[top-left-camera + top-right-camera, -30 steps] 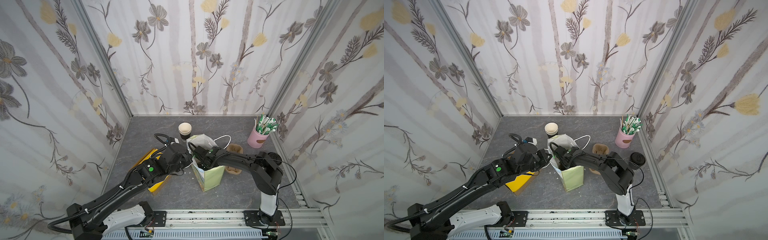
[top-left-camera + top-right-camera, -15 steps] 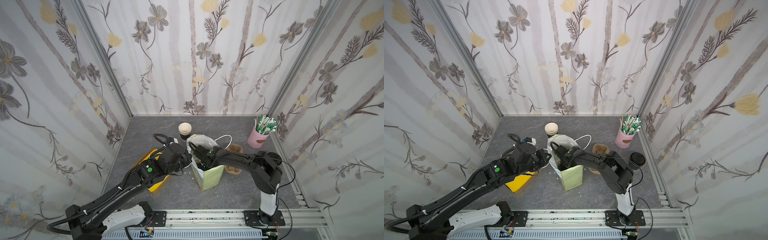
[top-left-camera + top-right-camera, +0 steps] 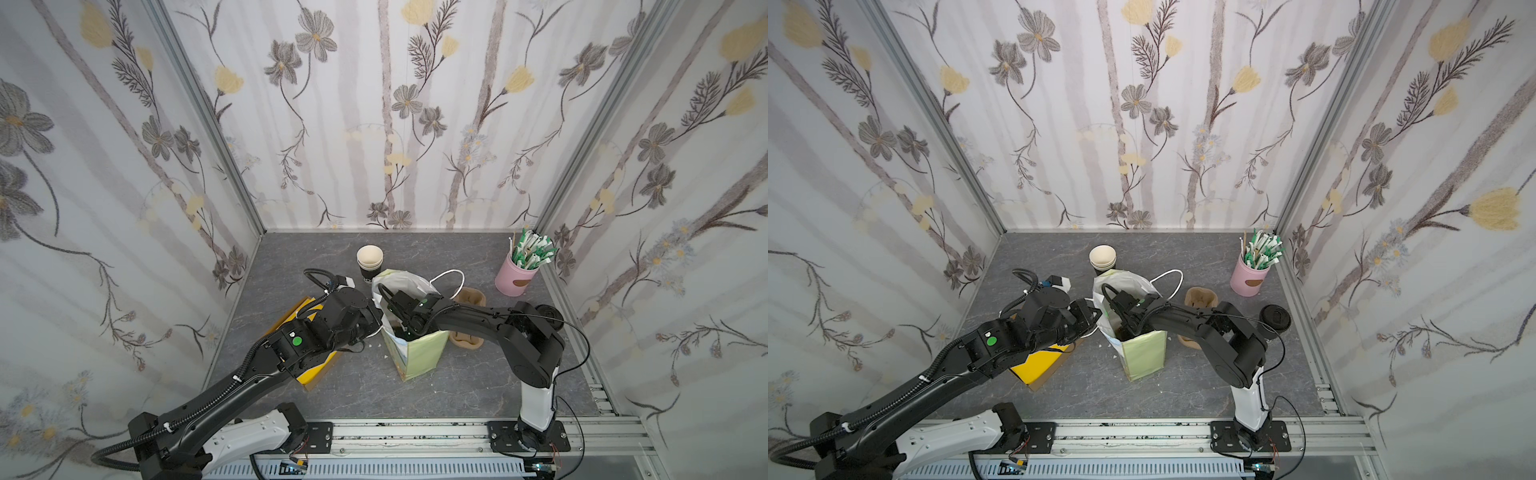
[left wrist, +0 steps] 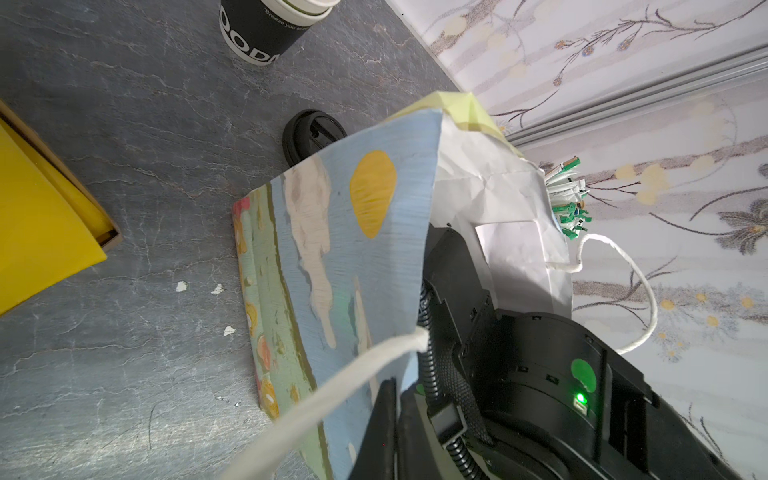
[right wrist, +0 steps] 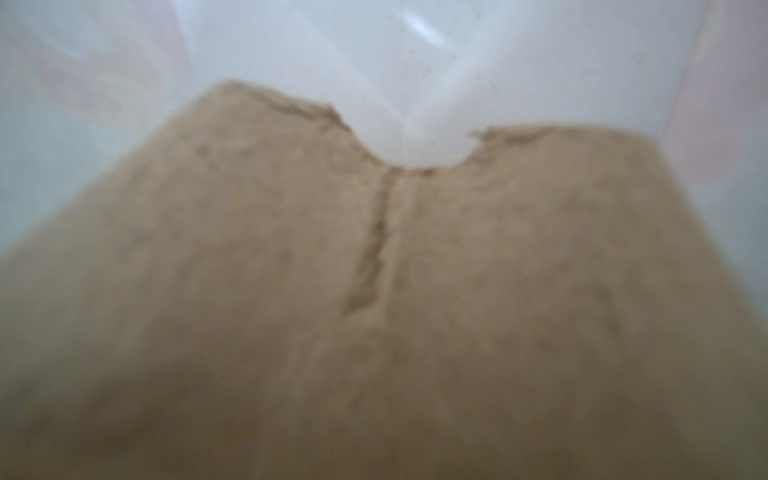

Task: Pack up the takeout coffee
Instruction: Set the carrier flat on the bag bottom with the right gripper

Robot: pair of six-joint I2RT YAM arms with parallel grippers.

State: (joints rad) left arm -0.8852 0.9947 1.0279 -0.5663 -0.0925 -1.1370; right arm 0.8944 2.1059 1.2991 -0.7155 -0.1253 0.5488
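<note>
Position check, bagging step. Right gripper (image 3: 404,326) down inside bag (image 3: 419,353) through its open mouth; fingertips hidden by paper, jaws part open. Directly below those jaws, deep in bag: brown pulp tray; grip on it unconfirmed. Right wrist view filled by blurred brown pulp tray (image 5: 374,291) against white lining. Left gripper (image 3: 1091,316) closed on bag's rim, handle (image 4: 365,365) cord loose, bag wall just beyond its jaws. Judged: right arm nearer to tray; coming move straight along the vertical.
</note>
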